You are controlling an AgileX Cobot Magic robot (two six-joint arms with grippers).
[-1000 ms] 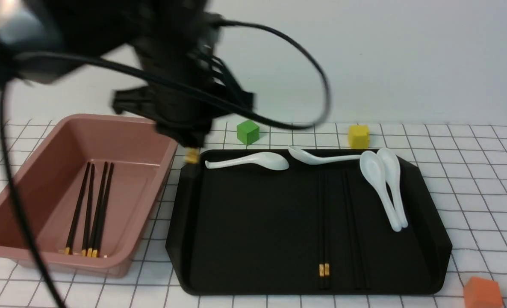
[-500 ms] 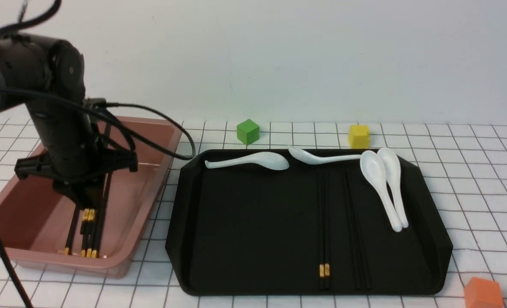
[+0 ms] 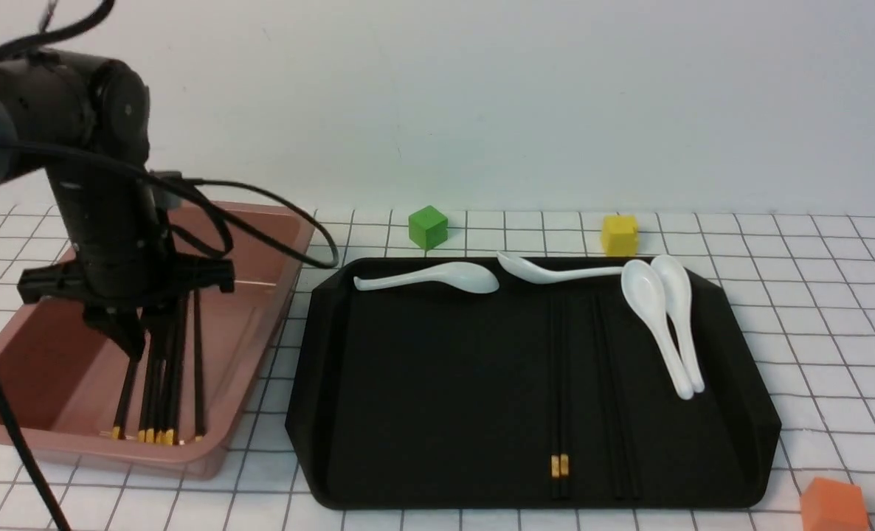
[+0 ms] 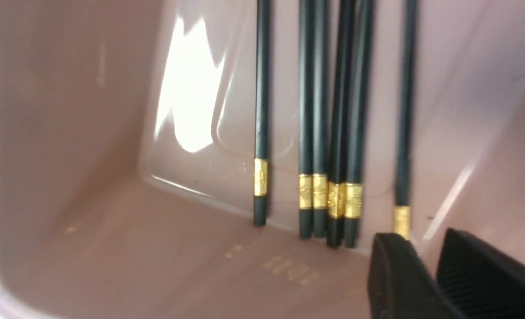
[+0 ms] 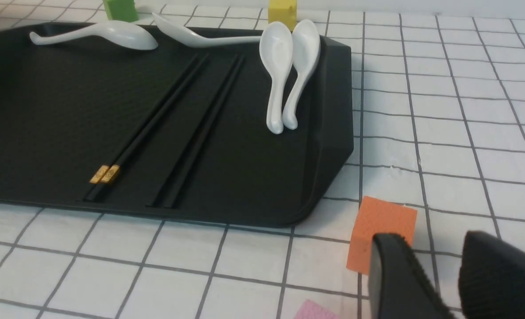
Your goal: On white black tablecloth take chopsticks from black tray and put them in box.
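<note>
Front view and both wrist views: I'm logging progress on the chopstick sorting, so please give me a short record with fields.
boxed chopsticks: six, lying loose on the floor of the box
tray chopsticks: four, in two side-by-side pairs on the black tray
spoons: four, white, all on the tray
left gripper: down inside the box, jaws apart, empty
right gripper: close to the orange cube, jaws apart, empty
task status: unfinished
</note>
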